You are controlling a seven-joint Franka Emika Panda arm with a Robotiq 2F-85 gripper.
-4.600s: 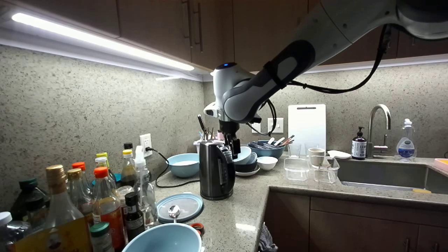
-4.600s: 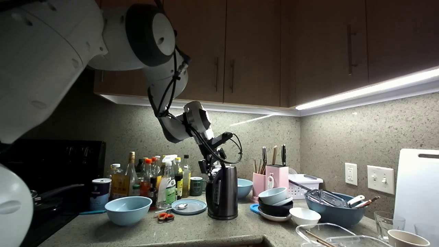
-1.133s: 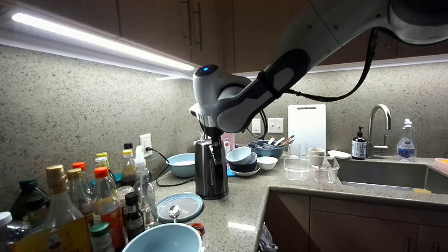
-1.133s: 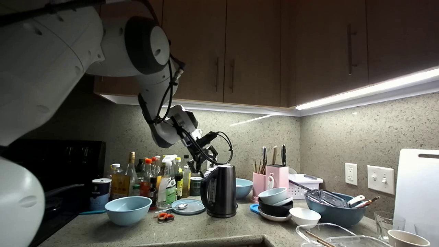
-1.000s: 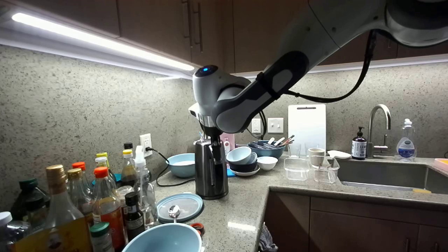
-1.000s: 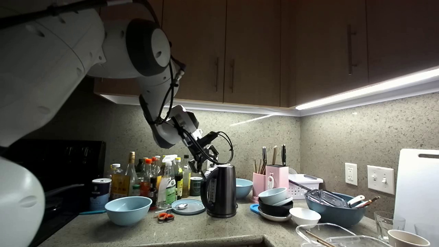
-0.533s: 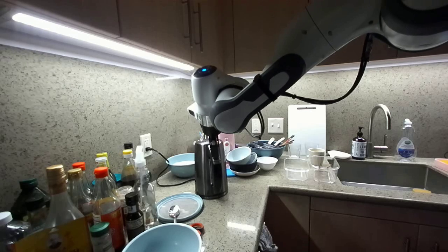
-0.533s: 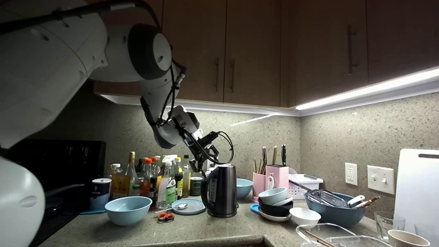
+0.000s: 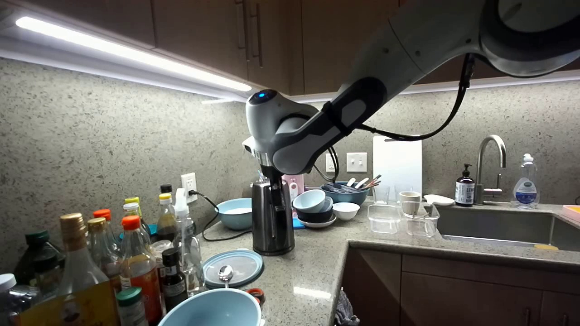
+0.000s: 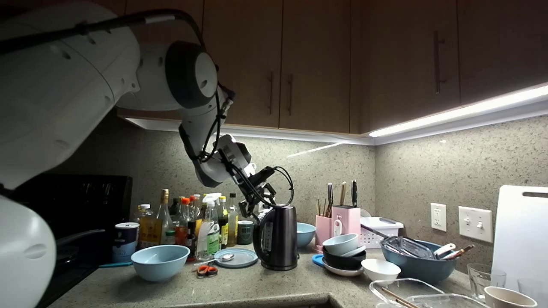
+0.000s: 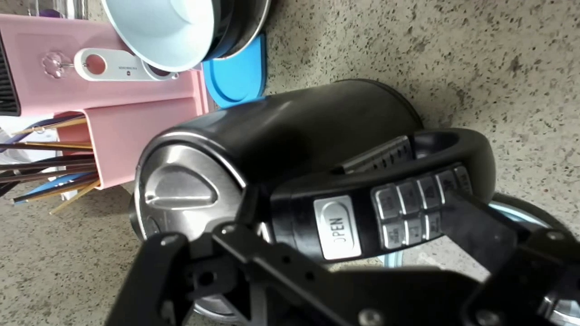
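In an exterior view, the kettle stands upright on the bench, the gripper at its upper part. A plate with a spoon lies near the kettle, the sink well apart from it. In an exterior view, scissors and a bowl are left of the kettle, stacked bowls right of it. In the wrist view, the gripper stands wide, one finger near the kettle's lid, the other over buttons on its handle; I cannot tell whether they touch.
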